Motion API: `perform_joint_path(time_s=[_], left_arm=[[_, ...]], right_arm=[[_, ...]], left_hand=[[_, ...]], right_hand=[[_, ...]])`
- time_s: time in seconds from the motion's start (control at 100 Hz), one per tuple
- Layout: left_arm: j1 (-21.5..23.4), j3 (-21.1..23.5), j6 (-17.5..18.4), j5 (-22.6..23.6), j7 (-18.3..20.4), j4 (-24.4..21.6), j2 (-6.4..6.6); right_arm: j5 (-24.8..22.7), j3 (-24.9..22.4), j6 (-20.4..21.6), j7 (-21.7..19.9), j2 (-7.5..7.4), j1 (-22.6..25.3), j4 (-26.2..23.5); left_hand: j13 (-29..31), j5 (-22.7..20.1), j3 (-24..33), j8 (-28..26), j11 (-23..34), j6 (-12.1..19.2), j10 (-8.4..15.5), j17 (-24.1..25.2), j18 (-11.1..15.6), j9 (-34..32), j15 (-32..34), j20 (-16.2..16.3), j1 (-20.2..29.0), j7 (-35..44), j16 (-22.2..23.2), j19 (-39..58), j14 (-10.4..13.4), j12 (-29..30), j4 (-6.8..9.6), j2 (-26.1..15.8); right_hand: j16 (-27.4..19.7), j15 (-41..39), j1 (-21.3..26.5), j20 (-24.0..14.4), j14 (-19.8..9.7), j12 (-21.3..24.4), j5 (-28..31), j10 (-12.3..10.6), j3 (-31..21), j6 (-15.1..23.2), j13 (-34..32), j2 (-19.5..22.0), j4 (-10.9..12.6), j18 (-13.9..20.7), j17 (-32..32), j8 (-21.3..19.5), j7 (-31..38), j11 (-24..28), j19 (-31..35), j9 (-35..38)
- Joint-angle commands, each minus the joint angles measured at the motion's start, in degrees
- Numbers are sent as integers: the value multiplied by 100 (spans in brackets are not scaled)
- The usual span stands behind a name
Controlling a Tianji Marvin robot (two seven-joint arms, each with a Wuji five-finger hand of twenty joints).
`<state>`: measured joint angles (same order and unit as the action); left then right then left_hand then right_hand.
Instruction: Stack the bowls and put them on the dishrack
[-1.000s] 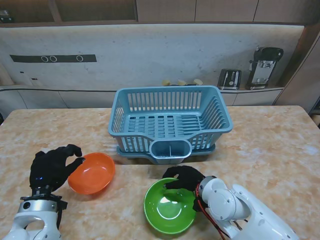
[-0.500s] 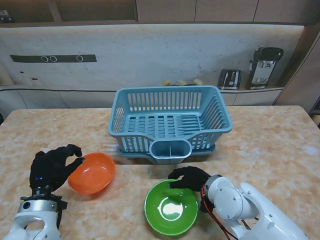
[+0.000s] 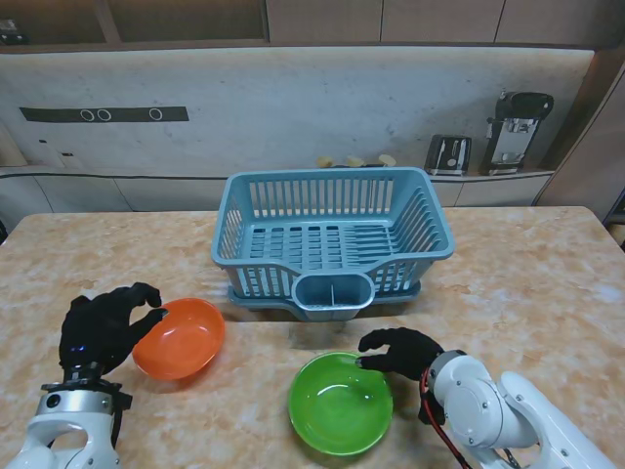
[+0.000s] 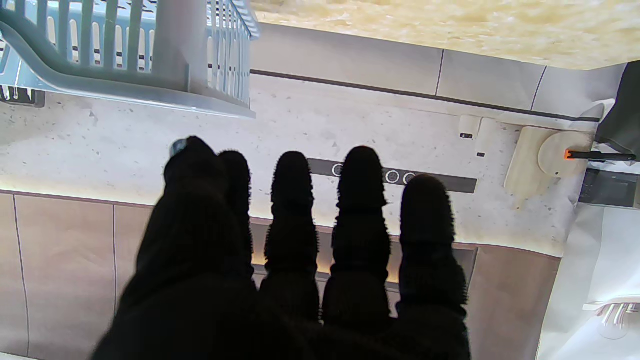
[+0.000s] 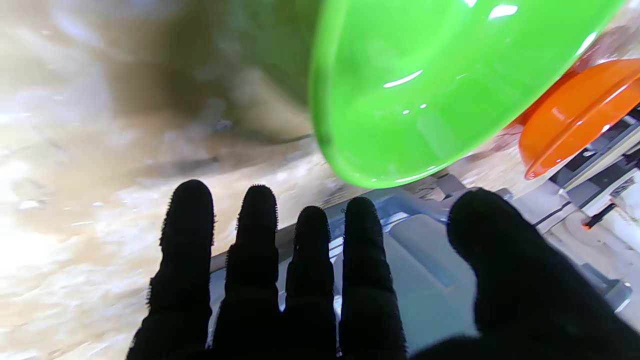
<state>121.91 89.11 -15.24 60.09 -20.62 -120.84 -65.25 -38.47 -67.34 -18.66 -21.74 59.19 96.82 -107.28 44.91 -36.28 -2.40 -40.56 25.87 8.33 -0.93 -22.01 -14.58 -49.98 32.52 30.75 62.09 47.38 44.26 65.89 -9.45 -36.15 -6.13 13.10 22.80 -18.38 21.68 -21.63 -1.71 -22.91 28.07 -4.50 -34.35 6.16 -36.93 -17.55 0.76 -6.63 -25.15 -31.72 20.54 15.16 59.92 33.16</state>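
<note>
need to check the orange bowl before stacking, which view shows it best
The stand view: the whole orange bowl shows upright on the table, left hand at its rim. The right wrist view catches only an edge of it past the green bowl. The left wrist view misses it.

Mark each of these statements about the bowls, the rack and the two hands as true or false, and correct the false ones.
1. The green bowl sits inside the orange bowl. False: the two lie apart on the table, unstacked.
2. The dishrack holds no bowl. True.
3. The right hand grips the green bowl off the table. False: its fingers are spread at the bowl's rim on the right side, and the bowl rests on the table.
4. The left hand is beside the orange bowl, on its left. True; whether it touches the rim is unclear.
5. The orange bowl lies to the right of the green one. False: it lies to the left, and farther from me.
</note>
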Motion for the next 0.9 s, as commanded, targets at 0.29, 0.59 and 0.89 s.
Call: perform_joint_path(time_s=[0.29,0.59,0.89], left_arm=[[52,15,39,-7,154,-73,0],[-28,149,119,-310,245,108,-21],[-193,394,-27,-808,780,335,-18]], right_arm=[[-525,-635,-186,129,38,744,-565],[-731,-1028,-172,384,99,1154,-784],[-772,-1141,-175,453,115,1254,-822]], left_hand=[[-50,-13,-55,-18,-147,89,40,71,-39,33,-105,19,38,-101,-67,-73,-3,-6,38,-218],[-324,316,-12,216,-520,-76,12,191,234,436,-729,-276,7,-594,-556,-644,133,327,80,-98],[-1196,757,102,1041,-1414,-890,-212,735,588,1594,-1751,-679,-758,-2278,-1589,-1643,154,1289,303,-301]], right_hand=[[-129,26,-136,68,38,61,225,-34,26,198,-24,101,135,-31,57,0,113,49,-31,144],[-110,35,-121,55,52,37,358,-81,32,314,-98,88,132,-12,57,-44,228,28,-44,318],[-90,37,-114,36,38,3,419,-103,25,363,-135,63,131,6,54,-63,284,11,-65,386]])
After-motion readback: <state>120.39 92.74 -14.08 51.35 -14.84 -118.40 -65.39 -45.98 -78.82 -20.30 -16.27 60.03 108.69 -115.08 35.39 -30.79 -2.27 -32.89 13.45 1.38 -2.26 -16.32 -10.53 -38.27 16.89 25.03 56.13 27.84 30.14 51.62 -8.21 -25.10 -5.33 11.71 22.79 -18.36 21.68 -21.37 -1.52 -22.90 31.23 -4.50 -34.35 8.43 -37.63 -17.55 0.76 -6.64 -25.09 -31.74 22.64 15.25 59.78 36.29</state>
